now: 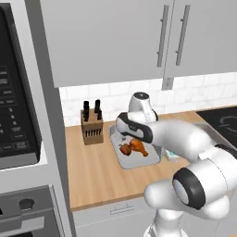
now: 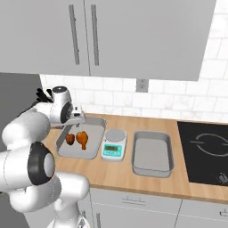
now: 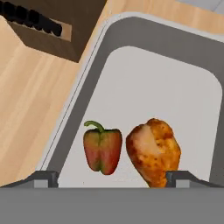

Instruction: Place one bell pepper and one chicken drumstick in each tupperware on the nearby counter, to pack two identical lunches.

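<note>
Directly beneath the pincer [image 3: 112,177], its tips spread wide and pinching nothing, a bell pepper [image 3: 103,149] and a chicken drumstick [image 3: 154,151] lie side by side inside the left tupperware [image 3: 78,105] (one lunch apparently packed). Off to its side, the other tupperware [image 2: 152,169] sits unfilled.

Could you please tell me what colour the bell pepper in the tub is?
The bell pepper is red with greenish patches and a green stem, clearest in the hand view.
</note>
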